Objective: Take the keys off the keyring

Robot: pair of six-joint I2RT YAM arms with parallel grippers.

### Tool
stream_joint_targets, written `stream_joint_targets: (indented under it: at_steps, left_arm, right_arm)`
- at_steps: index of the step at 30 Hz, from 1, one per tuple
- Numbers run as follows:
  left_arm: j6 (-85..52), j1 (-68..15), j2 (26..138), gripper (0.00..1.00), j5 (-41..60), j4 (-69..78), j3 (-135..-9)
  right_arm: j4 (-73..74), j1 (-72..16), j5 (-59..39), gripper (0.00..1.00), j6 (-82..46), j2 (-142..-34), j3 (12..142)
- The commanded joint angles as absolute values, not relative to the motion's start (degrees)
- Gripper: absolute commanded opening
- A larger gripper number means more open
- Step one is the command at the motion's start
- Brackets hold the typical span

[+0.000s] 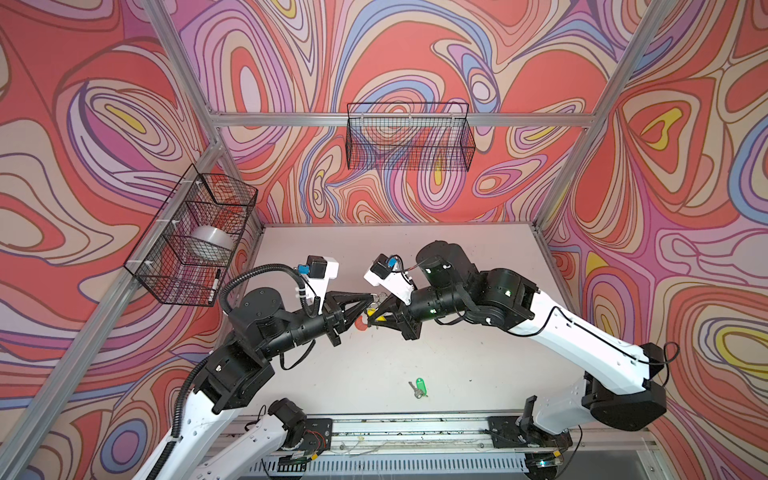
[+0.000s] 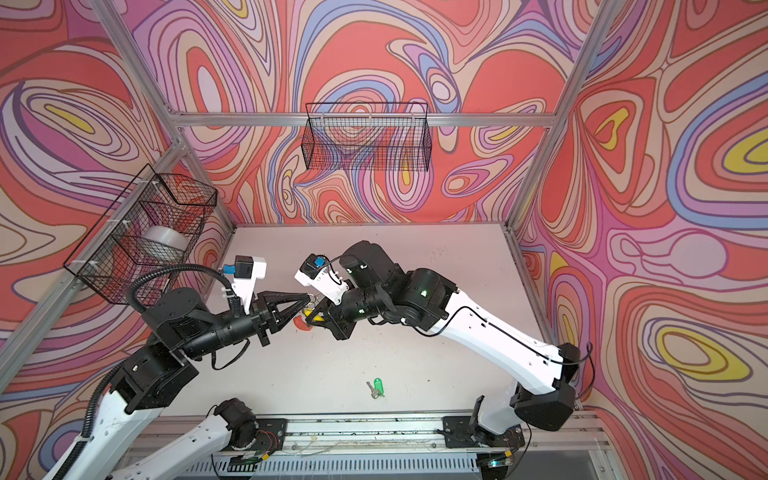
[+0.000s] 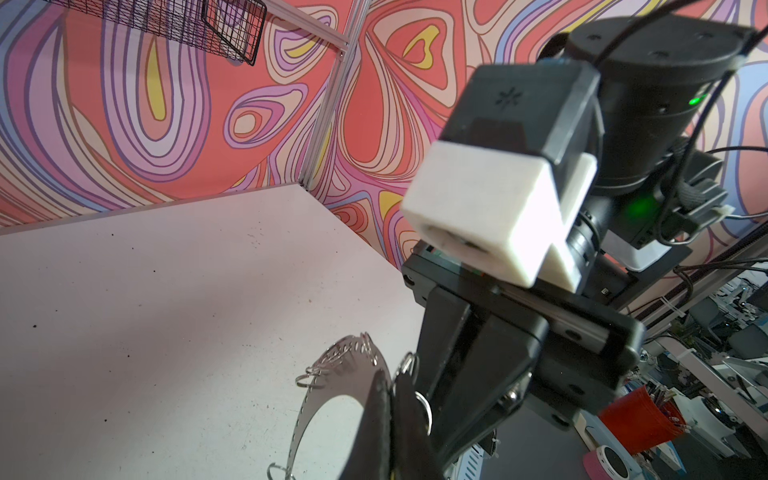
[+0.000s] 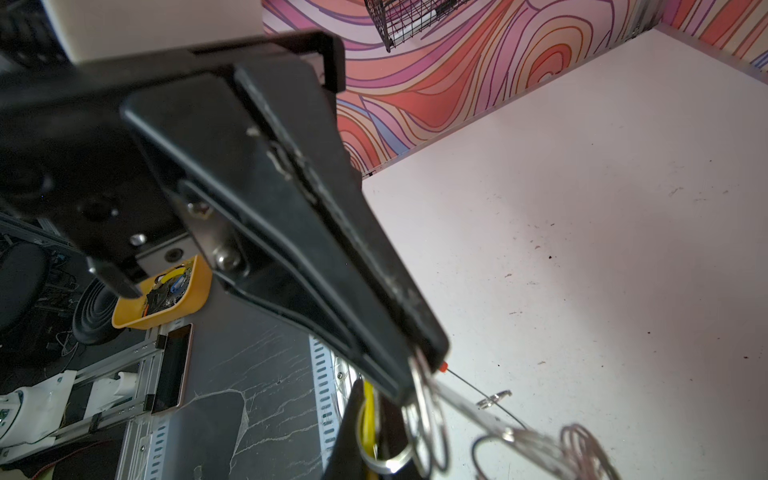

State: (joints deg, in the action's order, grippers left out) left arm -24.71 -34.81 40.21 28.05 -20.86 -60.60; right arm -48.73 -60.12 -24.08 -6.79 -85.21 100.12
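The left gripper (image 1: 371, 296) is shut tight on the edge of the keyring (image 3: 336, 386) and holds it up off the table (image 1: 457, 365). The right gripper (image 1: 381, 308) is shut too. Its tips hold the yellow key's tag. The two grippers meet almost nose to nose in the middle, the left arm reaching in from the left and the right arm from the right.

The yellow key's tag lies slantwise between the right gripper's fingers. It is not clear which small ring carries it. Of the two arms, the right one has it. The right one probably has to pull away to the right while the left one holds firm.

The green key (image 1: 417, 387) lies flat on the table, nearer and well apart, already off the keyring
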Motion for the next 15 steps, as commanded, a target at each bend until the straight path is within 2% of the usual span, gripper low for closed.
stream_joint_targets:
  at_steps: [1, 15]
  left_arm:
    - [-25.57, -35.04, 40.17, 0.00, 28.70, -15.58, -60.47]
    - [-25.58, -35.02, 39.92, 0.00, 28.96, -14.01, -60.25]
  right_arm:
    - [-47.30, -61.17, -27.83, 0.00, -6.99, -86.71, 98.11]
    - [-45.66, -61.14, -29.77, 0.00, -6.41, -84.46, 93.09]
